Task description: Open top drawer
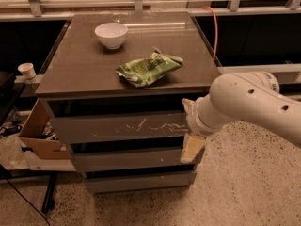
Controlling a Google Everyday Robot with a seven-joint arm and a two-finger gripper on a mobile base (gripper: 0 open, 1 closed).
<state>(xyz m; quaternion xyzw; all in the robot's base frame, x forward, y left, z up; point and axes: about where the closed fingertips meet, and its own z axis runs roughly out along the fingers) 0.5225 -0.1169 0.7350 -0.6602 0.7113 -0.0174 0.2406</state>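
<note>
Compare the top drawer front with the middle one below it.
The top drawer is taller than the middle drawer. The top drawer carries whitish scratches; the middle drawer looks mostly unmarked. The pincer sits at the top drawer's right end, hanging over the middle drawer's corner. Both are grey and handleless.

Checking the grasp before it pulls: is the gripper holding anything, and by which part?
It is holding nothing. The gripper is at the right end of the top drawer, but it is open and does not grip that edge.
</note>
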